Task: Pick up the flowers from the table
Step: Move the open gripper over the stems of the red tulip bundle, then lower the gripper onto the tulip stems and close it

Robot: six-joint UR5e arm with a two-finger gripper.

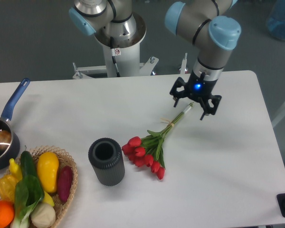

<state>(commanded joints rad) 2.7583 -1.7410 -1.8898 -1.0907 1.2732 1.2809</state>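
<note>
The flowers (149, 147), a bunch of red tulip buds with green leaves and long pale stems tied together, lie on the white table (218, 166) near its middle. The buds point toward the front left and the stem ends toward the back right. My gripper (194, 105) hangs over the stem ends, fingers spread apart on either side of them. It is open and holds nothing. Whether the fingertips touch the table I cannot tell.
A dark ribbed cylinder vase (106, 161) stands upright just left of the buds. A wicker basket (69, 164) of produce sits at the front left corner. A dark pot with a blue handle (4, 130) is at the left edge. The robot base (118, 42) stands behind the table.
</note>
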